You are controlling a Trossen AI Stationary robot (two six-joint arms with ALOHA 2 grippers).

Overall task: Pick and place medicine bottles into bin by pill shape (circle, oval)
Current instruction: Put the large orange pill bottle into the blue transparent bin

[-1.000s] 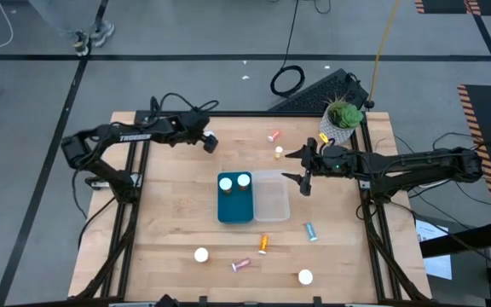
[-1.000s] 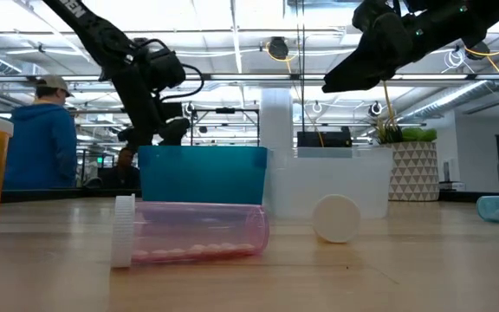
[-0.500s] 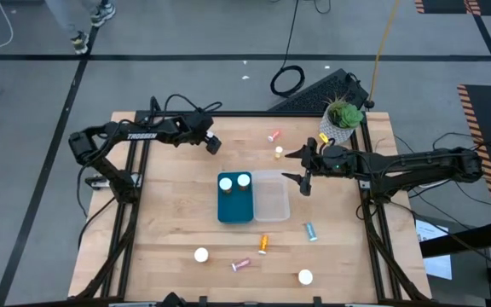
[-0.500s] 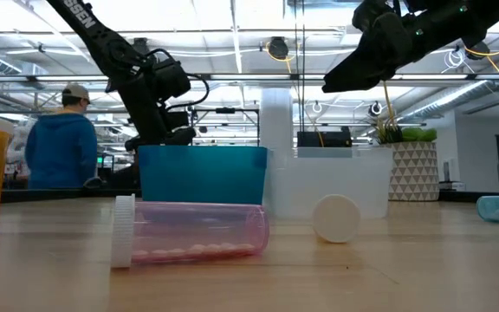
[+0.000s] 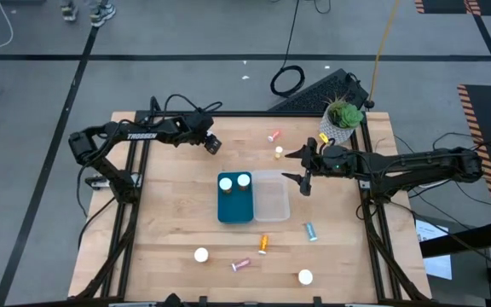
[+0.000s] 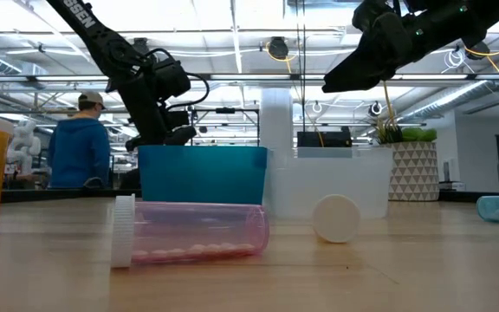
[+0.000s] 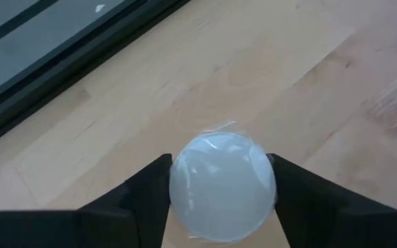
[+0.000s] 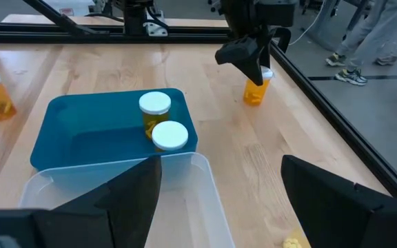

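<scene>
Your left arm carries white lettering that reads "TROSSEN" in the high view. No label on any bottle can be read.

The teal bin (image 5: 235,198) sits mid-desk and holds two white-capped amber bottles (image 8: 163,124) standing upright at its far end. The clear bin (image 5: 272,196) touches its right side; nothing shows inside it in the high view.

Your left tool (image 5: 210,142) is over the far left part of the desk (image 5: 169,222), clamped on a white-capped amber bottle (image 7: 222,186), one finger against each side of the cap. Your right tool (image 5: 302,168) hangs just right of the clear bin with its fingers spread wide and nothing between them.

Loose bottles lie elsewhere. Two small ones (image 5: 275,143) are far back, near the potted plant (image 5: 342,119). An orange one (image 5: 263,243), a pink one (image 6: 189,230) on its side with white pills inside, and a teal one (image 5: 311,231) lie near the front. Two white-capped bottles (image 5: 201,254) stand at the front edge.

A person in a blue top (image 6: 78,147) stands in the room behind.
</scene>
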